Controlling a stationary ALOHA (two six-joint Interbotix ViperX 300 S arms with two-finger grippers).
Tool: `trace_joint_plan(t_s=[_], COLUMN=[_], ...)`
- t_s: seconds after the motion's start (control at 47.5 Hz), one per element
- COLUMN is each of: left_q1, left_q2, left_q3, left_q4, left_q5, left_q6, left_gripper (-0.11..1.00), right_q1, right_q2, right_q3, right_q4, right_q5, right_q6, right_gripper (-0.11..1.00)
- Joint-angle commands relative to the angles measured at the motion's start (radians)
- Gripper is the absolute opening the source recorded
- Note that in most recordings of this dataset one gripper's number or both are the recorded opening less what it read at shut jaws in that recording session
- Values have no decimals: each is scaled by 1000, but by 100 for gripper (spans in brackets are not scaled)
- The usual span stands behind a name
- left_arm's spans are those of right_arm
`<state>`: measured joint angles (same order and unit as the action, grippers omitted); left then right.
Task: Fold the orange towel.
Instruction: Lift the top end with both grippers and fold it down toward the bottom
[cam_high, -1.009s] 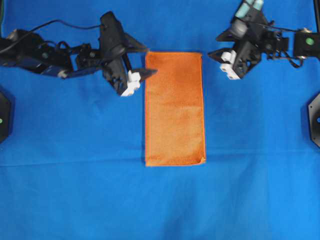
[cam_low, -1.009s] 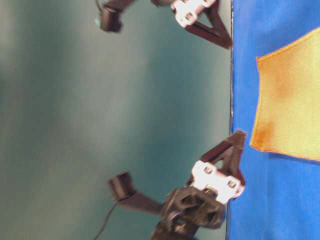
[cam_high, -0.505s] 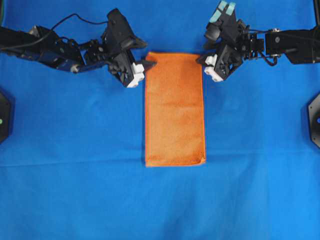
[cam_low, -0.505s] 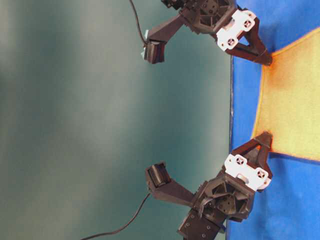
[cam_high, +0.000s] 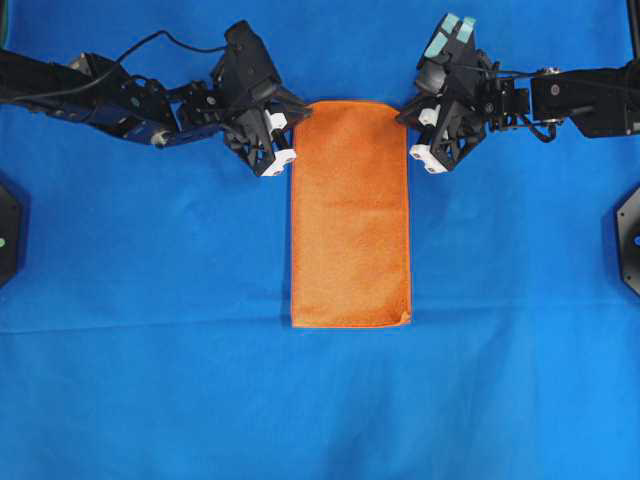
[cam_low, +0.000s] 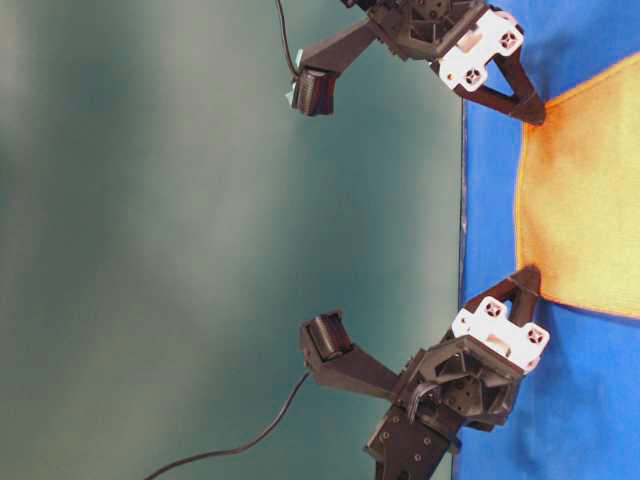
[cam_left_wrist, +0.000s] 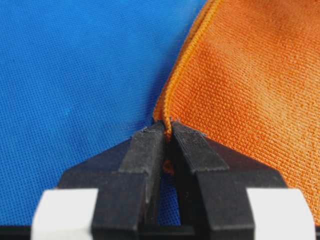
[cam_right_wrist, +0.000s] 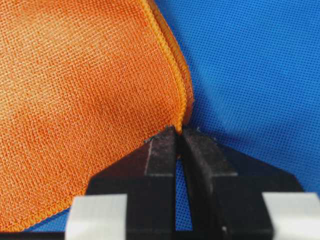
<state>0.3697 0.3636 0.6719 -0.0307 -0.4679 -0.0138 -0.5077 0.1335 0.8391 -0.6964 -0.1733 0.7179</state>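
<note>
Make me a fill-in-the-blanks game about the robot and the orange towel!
1. The towel lies on a cloth coloured ____.
2. The left gripper is pinching the towel's ____.
3. The right gripper is ____ on the towel.
4. Seen from overhead, both grippers hold the towel's ____ end.

Missing words: blue; corner; shut; top

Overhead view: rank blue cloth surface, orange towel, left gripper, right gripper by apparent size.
1. blue cloth surface
2. orange towel
3. left gripper and right gripper: look alike, no ranking. Both are closed on the towel's far corners.
</note>
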Motion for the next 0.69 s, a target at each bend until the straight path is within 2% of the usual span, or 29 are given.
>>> trace_joint_plan(t_s=[0.0, 0.231, 0.673], left_q1=[-9, 0, 17], left_q2=[-15, -48, -204], left_q3=[-8, -2, -2], left_q4=[2, 2, 2], left_q5=[-3, 15, 98], left_q6=[5, 31, 104], left_gripper=[3, 3, 3], right_q1=[3, 2, 3], right_q2=[-11, -43, -235], right_q3=[-8, -3, -9], right_q4=[5, 5, 5], right_q5=[-3, 21, 155], right_q6=[0, 2, 2], right_gripper=[4, 4, 4])
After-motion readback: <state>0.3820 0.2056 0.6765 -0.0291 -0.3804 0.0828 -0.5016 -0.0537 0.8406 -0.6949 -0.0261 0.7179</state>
